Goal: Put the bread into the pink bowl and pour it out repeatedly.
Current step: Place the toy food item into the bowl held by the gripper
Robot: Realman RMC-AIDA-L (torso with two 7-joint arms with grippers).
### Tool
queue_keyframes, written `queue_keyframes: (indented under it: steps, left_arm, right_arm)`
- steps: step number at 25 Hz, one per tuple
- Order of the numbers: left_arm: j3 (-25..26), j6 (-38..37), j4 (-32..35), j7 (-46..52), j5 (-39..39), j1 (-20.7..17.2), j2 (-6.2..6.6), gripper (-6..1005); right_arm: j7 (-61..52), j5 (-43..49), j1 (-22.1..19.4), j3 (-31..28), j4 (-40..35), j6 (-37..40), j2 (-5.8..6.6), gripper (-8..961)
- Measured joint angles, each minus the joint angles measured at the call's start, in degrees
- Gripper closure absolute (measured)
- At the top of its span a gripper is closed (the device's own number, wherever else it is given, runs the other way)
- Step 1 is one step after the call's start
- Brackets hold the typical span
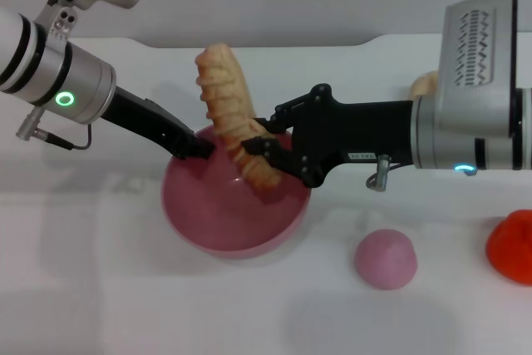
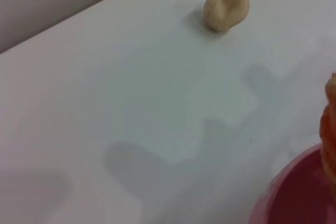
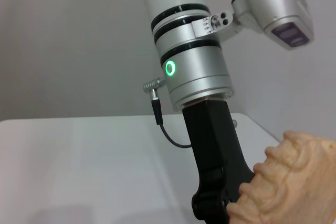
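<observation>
The right gripper (image 1: 253, 149) is clamped on the bread (image 1: 231, 114), gripping it on its lower half, over the far side of the pink bowl (image 1: 235, 207). The loaf stands nearly upright: its lower end dips inside the bowl while the upper end rises well above the rim and leans toward the robot's left. The left gripper (image 1: 199, 147) reaches in from the other side and pinches the bowl's far-left rim (its fingers look closed on the edge, holding the bowl steady).

The risk here, as I judge it, is the release. The loaf is long and held low, so if the fingers let go with it this upright it could tip over the rim and land on the table (image 1: 125, 288) rather than settle inside. It also leans toward the left gripper, so it may catch on that arm's fingers on the way down. A pink dome (image 1: 386, 259), a red object (image 1: 511, 247) at the right edge and a beige lump (image 2: 226, 7) on the far table lie well apart from the bowl
</observation>
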State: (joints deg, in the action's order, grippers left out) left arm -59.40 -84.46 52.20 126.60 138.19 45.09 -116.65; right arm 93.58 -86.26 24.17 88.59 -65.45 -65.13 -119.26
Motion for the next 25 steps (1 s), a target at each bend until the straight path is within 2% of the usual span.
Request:
queue_keyframes:
  steps: [5,18,24,25]
  left_arm:
    - [0.00,0.11,0.00,-0.11,0.11,0.17,-0.05,956]
    - [0.00,0.10,0.00,-0.13,0.16,0.18,0.03,956]
    - [0.10,0.94,0.00,-0.11,0.16,-0.26,0.42,956]
    - [0.10,0.94,0.00,-0.11,0.16,-0.26,0.42,956]
  right_arm:
    - [1.00,-0.10,0.09,1.90,0.15,2.84,0.00,805]
    - [1.60,-0.23,0.12,2.75,-0.11,4.60,0.00,424]
    - [1.61,-0.40,-1.42,3.64,-4.37,4.09,-0.02,274]
    - [1.61,-0.48,-1.58,3.63,-4.95,4.09,-0.04,274]
